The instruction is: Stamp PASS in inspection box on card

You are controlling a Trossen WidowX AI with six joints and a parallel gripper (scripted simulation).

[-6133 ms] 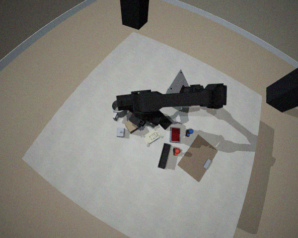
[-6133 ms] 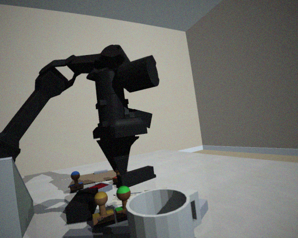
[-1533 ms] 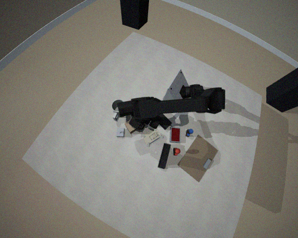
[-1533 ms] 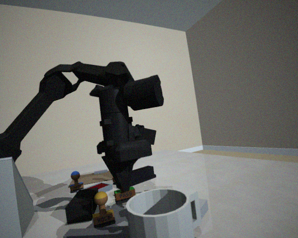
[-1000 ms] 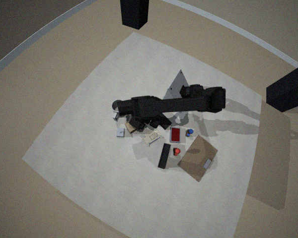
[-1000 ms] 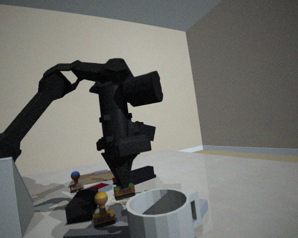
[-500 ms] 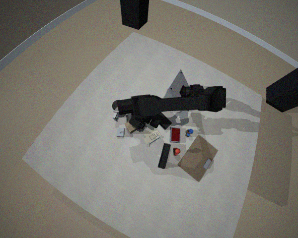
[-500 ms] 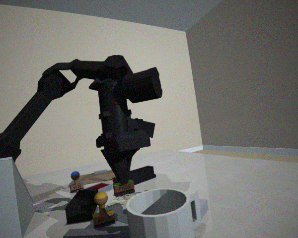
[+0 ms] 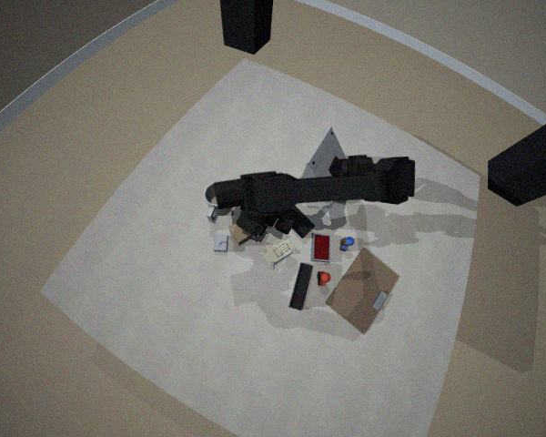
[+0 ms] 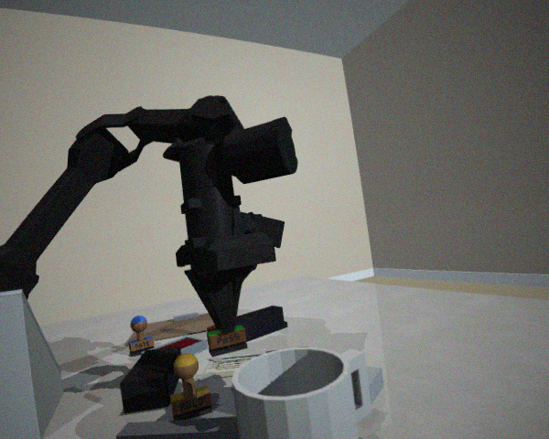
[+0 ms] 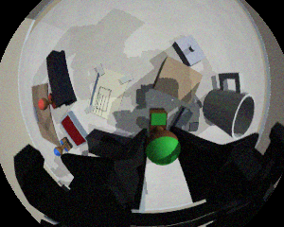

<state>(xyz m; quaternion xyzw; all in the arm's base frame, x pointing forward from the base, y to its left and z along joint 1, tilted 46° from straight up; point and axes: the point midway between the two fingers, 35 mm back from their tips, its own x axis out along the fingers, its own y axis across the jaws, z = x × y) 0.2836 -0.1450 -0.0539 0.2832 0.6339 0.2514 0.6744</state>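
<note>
Top: the arm hides the gripper; the card lies beside the red pad, with the black block near both.

Exterior: the gripper, partly closed, grips the PASS stamp upright (its green trim shows at the fingertips). Behind it is the block; the mug stands in front.

Wrist: the fingers are part-way apart, pinching the stamp below its green knob; the card lies off to one side, between block and tan box.
</note>
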